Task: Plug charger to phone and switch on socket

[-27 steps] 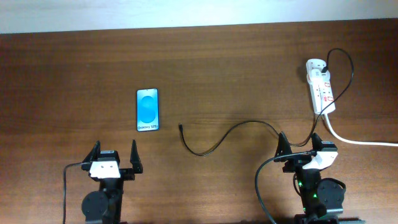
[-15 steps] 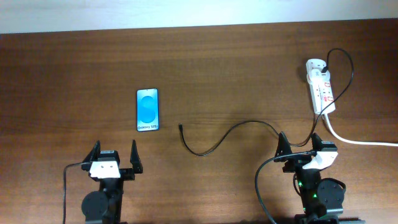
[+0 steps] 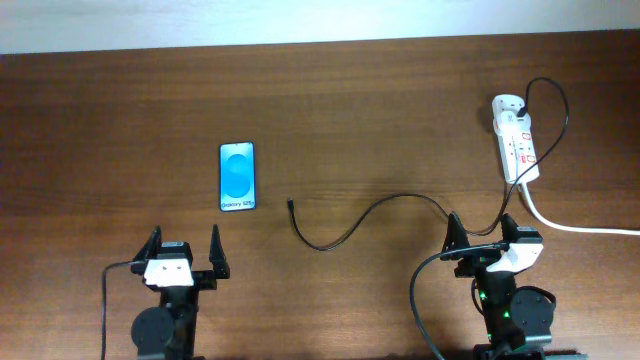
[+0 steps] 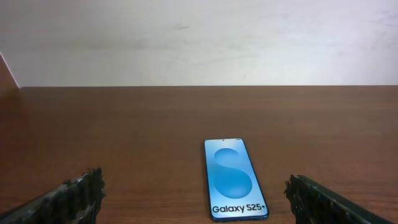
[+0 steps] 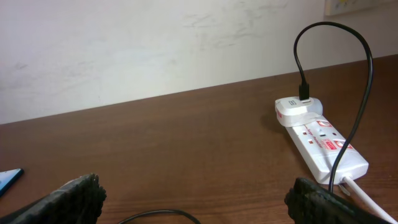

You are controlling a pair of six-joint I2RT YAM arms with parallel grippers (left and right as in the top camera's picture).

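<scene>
While both arms sit at the near edge of the brown wooden table (image 3: pixel 350 90), the left gripper (image 3: pixel 184 248) and the right gripper (image 3: pixel 482 236) each stand spread wide, with nothing between the fingers.

Just ahead, between the two grippers, lies the charger (image 3: pixel 370 212). Its plug tip (image 3: pixel 290 205) rests on the wood to the right of the phone (image 3: pixel 237 176), near it but apart. From the tip the cable dips, arches right toward the right gripper, climbs beside the socket (image 3: pixel 516 140) and loops into that strip's far end.

The phone lies flat, screen up, ahead of the left gripper and slightly to its right. The socket lies ahead of the right gripper, a little to its right, and its white cord (image 3: pixel 580 228) runs off the table's right side. A pale wall (image 4: pixel 199 37) rises behind the far edge.

Only the overhead view shows the charger's full run. The left wrist view frames the phone between its dark fingers (image 4: pixel 74 198) and makes the words "Galaxy S25+" readable, but shows neither charger nor socket. The right wrist view shows a white adapter (image 5: pixel 298 111) seated on the socket's far end with the cable plugged into its top, red switches along the strip, a corner of the phone at the left edge, and a pale plate (image 5: pixel 354 5) on the wall.
</scene>
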